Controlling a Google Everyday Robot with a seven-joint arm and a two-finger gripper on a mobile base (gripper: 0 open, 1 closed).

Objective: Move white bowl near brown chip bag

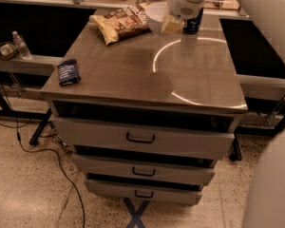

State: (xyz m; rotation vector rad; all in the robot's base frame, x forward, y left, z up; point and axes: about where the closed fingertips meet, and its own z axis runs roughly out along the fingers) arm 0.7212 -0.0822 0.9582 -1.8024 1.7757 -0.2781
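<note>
The white bowl (155, 14) is at the far side of the metal cabinet top (133, 75), just right of the brown chip bag (120, 22), which lies crinkled at the far left. My gripper (173, 23) reaches down from the upper right. Its yellowish fingers (171, 26) are closed on the bowl's right rim. Whether the bowl rests on the top or hangs just above it I cannot tell. No gap shows between the bowl and the bag.
A small dark blue packet (68, 72) lies near the left front edge. A dark can (194, 24) stands behind the gripper. A water bottle (21, 44) stands on a shelf to the left. Drawers (141, 137) fill the cabinet front.
</note>
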